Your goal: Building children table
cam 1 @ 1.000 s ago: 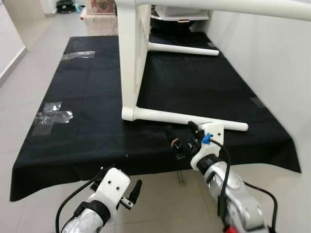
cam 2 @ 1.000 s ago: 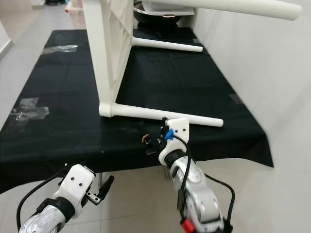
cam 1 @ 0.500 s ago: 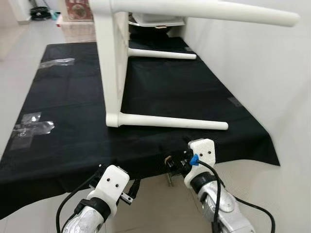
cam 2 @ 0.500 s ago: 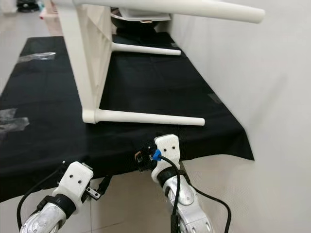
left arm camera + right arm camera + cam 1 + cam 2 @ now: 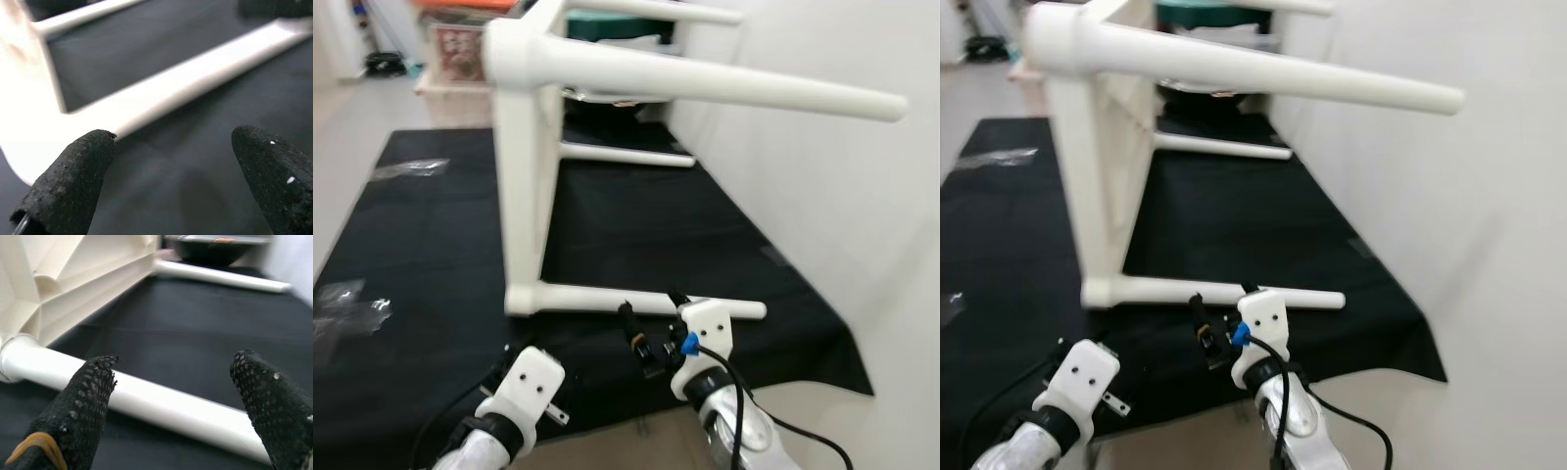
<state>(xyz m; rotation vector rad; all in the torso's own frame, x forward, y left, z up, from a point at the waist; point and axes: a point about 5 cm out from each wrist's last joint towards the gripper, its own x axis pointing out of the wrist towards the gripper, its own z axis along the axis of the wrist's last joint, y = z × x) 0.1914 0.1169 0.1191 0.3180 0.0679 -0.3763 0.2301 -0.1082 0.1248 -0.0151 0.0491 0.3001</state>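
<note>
One white children's table, lying on its side on the black-draped desk (legs apparently fitted). Right gripper spread near lowest leg; left gripper spread. Grasping that leg is judged next.

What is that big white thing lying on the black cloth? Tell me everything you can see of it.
It is a small white table that looks like moulded plastic, tipped on its side on the black cloth. Its flat top stands on edge. Four round, tapering legs stick out toward the wall on the right: two lower ones rest along the cloth, two upper ones hang in the air. The right wrist view shows ribbing under the top. The right gripper is open just before the nearest lower leg, not touching it.
</note>
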